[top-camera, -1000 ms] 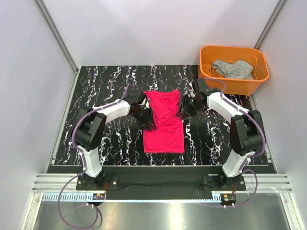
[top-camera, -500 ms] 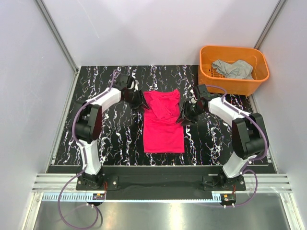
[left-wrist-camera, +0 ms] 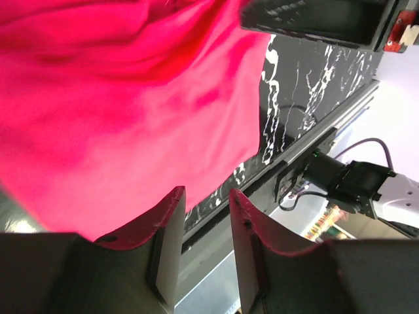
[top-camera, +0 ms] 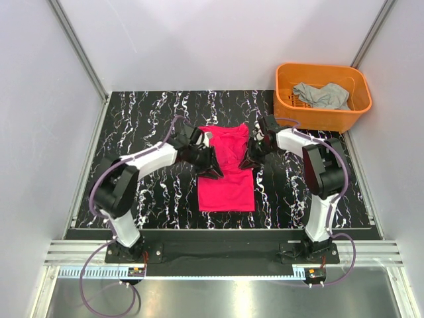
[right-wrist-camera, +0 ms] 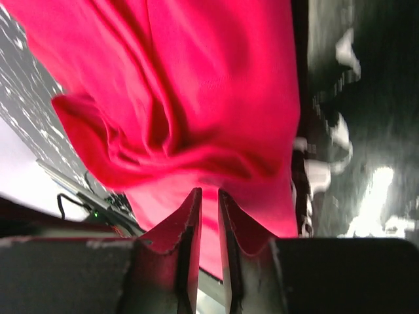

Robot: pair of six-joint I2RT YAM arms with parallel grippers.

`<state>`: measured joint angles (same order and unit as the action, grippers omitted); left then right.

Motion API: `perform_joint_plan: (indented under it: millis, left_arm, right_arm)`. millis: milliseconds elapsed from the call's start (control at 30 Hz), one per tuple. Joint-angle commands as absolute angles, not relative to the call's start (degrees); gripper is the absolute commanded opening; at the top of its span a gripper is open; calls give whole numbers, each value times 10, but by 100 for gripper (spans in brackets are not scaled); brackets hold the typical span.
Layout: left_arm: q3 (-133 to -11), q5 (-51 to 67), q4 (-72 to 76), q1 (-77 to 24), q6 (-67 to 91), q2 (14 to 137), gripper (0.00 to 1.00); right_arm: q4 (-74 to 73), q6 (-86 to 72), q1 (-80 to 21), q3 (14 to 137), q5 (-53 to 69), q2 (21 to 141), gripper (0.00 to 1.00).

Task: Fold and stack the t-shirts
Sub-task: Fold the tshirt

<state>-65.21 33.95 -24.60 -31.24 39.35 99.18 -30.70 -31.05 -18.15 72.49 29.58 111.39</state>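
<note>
Since half a second ago, the left gripper (top-camera: 211,170) has been moved in over the red shirt (top-camera: 227,185) and the right gripper (top-camera: 247,161) drawn against its right edge, so a fold is judged next. The shirt is laid on the table (top-camera: 152,112) between them, long axis near to far, collar apparently away. From the left wrist, a narrow empty gap is seen between the fingers (left-wrist-camera: 163,229). From the right wrist, nearly closed fingers (right-wrist-camera: 186,235) are seen at a rumpled fold; a grip cannot be told.

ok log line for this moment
stage: folding magenta t-shirt | left end effector: above shirt, jaws apart | right end effector: at right edge | grey t-shirt: in orange basket
</note>
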Motion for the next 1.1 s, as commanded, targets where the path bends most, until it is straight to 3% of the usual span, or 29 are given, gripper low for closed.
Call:
perform_joint_plan:
  millis: [0, 300, 633, 833, 967, 1067]
  left_arm:
    - [-671, 373, -177, -304, 422, 1044, 38]
    - [-749, 379, -176, -240, 414, 1179, 38]
    - [-726, 442, -209, -232, 399, 1035, 55]
    - [-840, 404, -238, -182, 380, 1089, 57]
    - [-958, 348, -285, -164, 361, 1191, 59]
    - [-1000, 322, -299, -162, 352, 1242, 54]
  right_arm:
    - [-286, -306, -176, 774, 299, 1136, 22]
    - [-311, -285, -171, 797, 303, 1122, 35]
    - [-376, -255, -149, 877, 270, 1106, 48]
    - [-412, -233, -133, 985, 228, 1175, 51]
    - [-431, -227, -133, 1068, 179, 1215, 49]
    - [-437, -217, -133, 1105, 152, 1233, 49]
